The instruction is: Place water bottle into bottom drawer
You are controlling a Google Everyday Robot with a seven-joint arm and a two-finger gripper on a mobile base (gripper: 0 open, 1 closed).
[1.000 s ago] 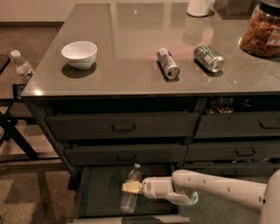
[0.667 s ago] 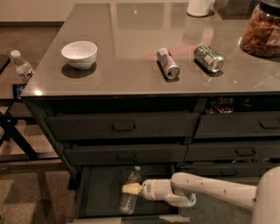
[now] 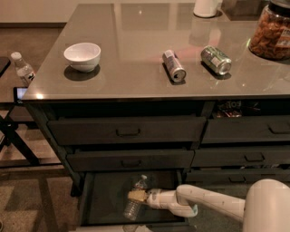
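Note:
The water bottle [image 3: 134, 203] is clear with a white cap and stands tilted inside the open bottom drawer [image 3: 105, 199], cap pointing up and back. My gripper [image 3: 136, 195] reaches in from the right on a white arm [image 3: 204, 203]. Its tan fingers are closed around the bottle's middle. The bottle's base is low, near the dark drawer floor; I cannot tell whether it touches.
On the counter are a white bowl [image 3: 82, 55], two cans lying on their sides [image 3: 174, 65] [image 3: 215, 59], a snack jar [image 3: 272, 31] and a white container [image 3: 206, 7]. The two drawers above [image 3: 127, 131] are shut. A small bottle [image 3: 22, 68] stands on a side stand at left.
The gripper and bottle have moved lower in the drawer. The white upper part of my arm has come further into view at the lower right.

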